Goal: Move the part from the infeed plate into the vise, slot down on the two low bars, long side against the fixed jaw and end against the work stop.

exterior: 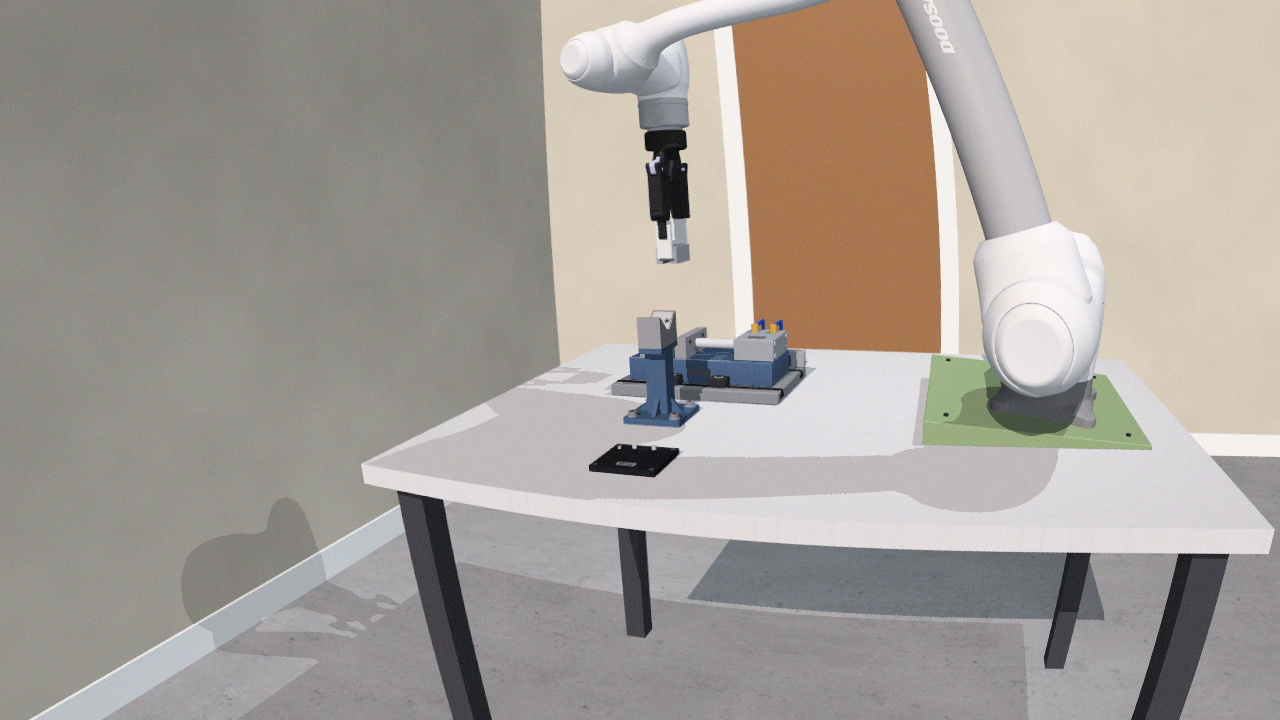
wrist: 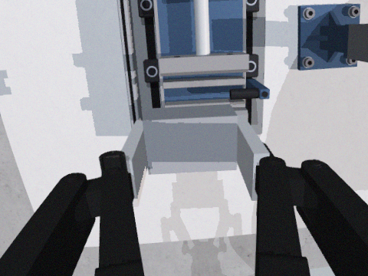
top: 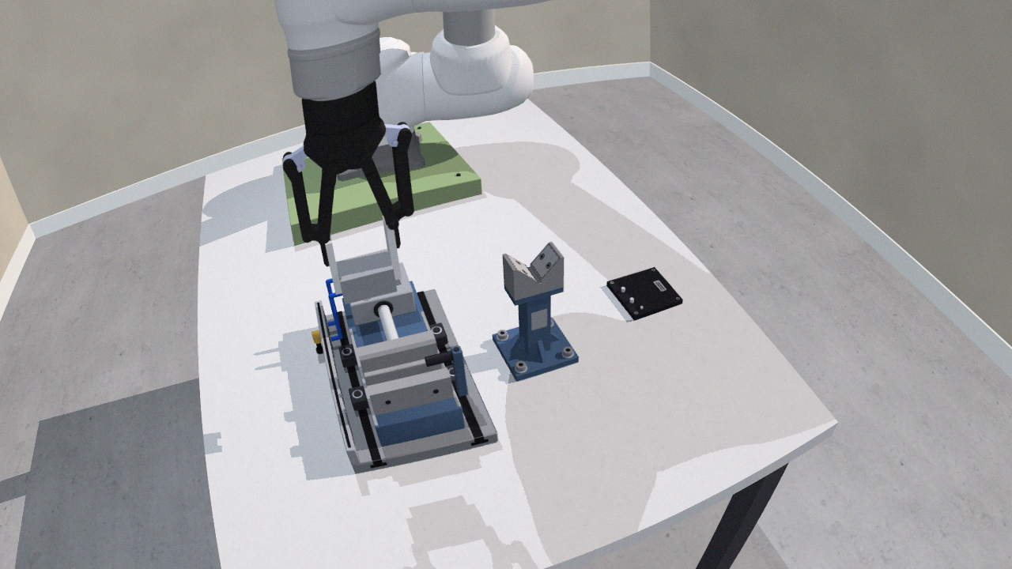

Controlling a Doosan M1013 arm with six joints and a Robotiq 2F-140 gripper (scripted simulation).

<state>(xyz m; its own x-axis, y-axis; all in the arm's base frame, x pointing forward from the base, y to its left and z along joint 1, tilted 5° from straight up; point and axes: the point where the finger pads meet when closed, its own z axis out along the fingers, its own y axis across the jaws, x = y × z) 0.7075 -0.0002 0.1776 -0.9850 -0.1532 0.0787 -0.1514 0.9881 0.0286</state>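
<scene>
— Inspector: Gripper condition?
— Assistant: The gripper was clenched on the slotted part, fingers against its two ends, slot facing the camera.
— Inspector: And the part's location?
— Assistant: Airborne, high above the table. The vise lay beyond at twelve o'clock, jaws apart; the V-block at two o'clock.

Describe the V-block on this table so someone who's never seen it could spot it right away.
Start at the blue and grey vise mid-table. Between it and the flat black infeed plate stands a blue pedestal; the V-block is the grey head on top, the only piece with a V-shaped notch.
</scene>
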